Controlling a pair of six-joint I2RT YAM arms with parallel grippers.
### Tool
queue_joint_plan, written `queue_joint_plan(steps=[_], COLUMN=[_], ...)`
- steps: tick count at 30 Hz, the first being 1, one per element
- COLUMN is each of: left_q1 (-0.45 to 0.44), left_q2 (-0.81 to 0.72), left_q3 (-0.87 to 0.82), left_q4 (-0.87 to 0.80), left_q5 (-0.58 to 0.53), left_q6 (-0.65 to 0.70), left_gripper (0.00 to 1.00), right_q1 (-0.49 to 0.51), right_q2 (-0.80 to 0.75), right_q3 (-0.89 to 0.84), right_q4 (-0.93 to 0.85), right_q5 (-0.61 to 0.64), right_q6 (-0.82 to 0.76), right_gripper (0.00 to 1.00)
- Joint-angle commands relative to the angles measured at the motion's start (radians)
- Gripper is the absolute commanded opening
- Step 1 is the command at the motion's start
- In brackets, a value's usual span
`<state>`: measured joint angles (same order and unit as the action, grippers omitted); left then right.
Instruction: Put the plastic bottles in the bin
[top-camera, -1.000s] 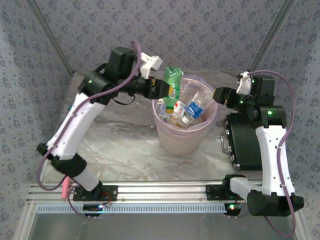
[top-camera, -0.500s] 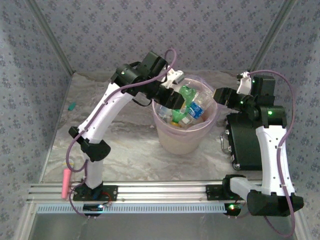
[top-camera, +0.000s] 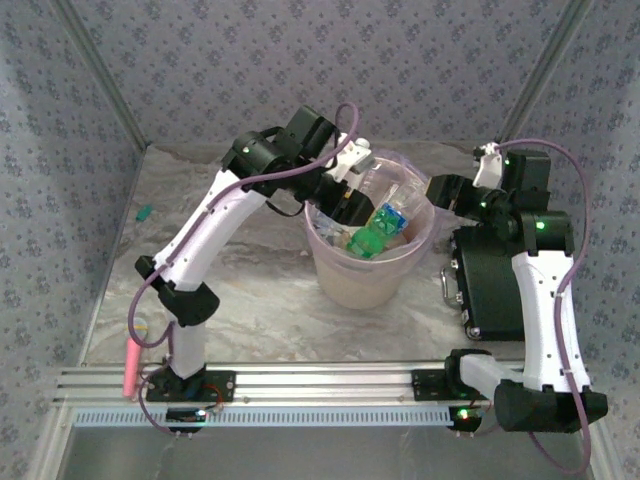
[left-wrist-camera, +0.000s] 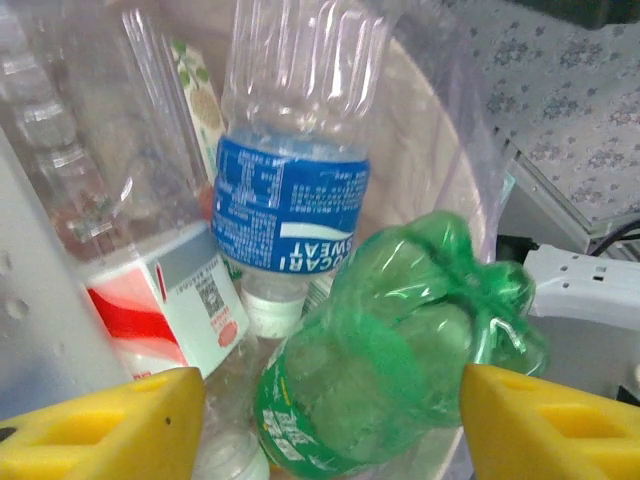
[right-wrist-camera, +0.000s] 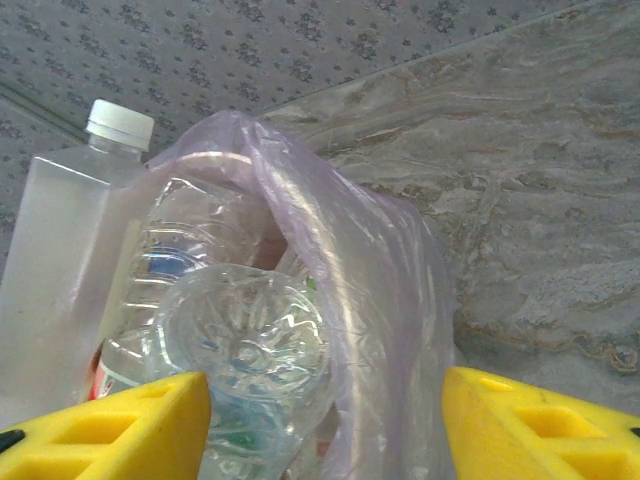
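Top external: the bin, a round beige bucket lined with a pink-purple bag, stands mid-bench. It is loaded with plastic bottles. A green bottle lies on top of the heap, inside the rim. The left gripper hangs over the bin's left side. The right gripper sits at the bin's right rim. A black case lies to the right of the bin. A pink cylinder and a teal object lie well apart from the bin on the left. Labels are too small to read here.

Left wrist: the yellow fingertips stand spread wide, gripping nothing. The green bottle lies below and between them, crumpled, with its lobed base showing. Next to it is a clear blue-label bottle with its white cap pointing down. "SWEAT" is legible on it, probably upside down; the finer print is unreadable. A red-and-white label with a QR code shows to the left, its bottle partly cut off.

Right wrist: the yellow fingertips are spread, holding nothing. The bag's rim rises between them. Inside the rim sit a clear bottle, base toward the camera, and a frosted white-capped bottle. Their labels are not readable.
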<state>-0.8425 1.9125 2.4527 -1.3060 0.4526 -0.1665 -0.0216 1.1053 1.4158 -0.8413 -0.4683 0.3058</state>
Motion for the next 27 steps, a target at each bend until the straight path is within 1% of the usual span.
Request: queue_joint_plan(steps=[1, 3, 5, 6, 8, 9, 12, 15, 18, 21, 23, 27], left_q1=[0.000, -0.001, 0.000, -0.001, -0.001, 0.000, -0.001, 0.000, 0.001, 0.007, 0.015, 0.048], left_q2=[-0.061, -0.061, -0.058, -0.056, -0.051, -0.051, -0.063, -0.098, -0.130, -0.135, -0.140, -0.161], left_q3=[-0.051, -0.075, -0.092, -0.101, -0.113, -0.121, -0.161, -0.251, -0.323, -0.317, -0.294, -0.249], left_q4=[0.141, 0.190, 0.226, 0.241, 0.246, 0.245, 0.238, 0.266, 0.289, 0.280, 0.288, 0.311], left_q5=[0.034, 0.073, 0.101, 0.110, 0.118, 0.121, 0.126, 0.135, 0.138, 0.146, 0.143, 0.133], left_q6=[-0.035, -0.056, -0.080, -0.091, -0.097, -0.099, -0.097, -0.102, -0.106, -0.117, -0.128, -0.158], left_gripper=[0.59, 0.53, 0.51, 0.50, 0.47, 0.46, 0.44, 0.42, 0.42, 0.42, 0.43, 0.56], right_q1=[0.024, 0.034, 0.038, 0.040, 0.045, 0.050, 0.080, 0.107, 0.113, 0.115, 0.113, 0.079], right_q2=[0.014, 0.038, 0.057, 0.067, 0.081, 0.084, 0.092, 0.090, 0.085, 0.080, 0.086, 0.095], right_q3=[0.054, 0.081, 0.106, 0.117, 0.131, 0.133, 0.128, 0.099, 0.070, 0.074, 0.113, 0.192], right_q4=[0.009, 0.010, 0.015, 0.021, 0.030, 0.033, 0.031, 0.025, 0.022, 0.023, 0.012, -0.024], right_q5=[-0.019, -0.017, -0.013, -0.008, -0.009, -0.012, -0.009, -0.028, -0.044, -0.041, -0.022, 0.024], right_q6=[0.008, 0.010, 0.007, 0.011, 0.017, 0.019, 0.016, 0.012, 0.015, 0.016, 0.016, 0.021], right_gripper=[0.62, 0.61, 0.60, 0.58, 0.49, 0.47, 0.46, 0.46, 0.46, 0.46, 0.47, 0.52])
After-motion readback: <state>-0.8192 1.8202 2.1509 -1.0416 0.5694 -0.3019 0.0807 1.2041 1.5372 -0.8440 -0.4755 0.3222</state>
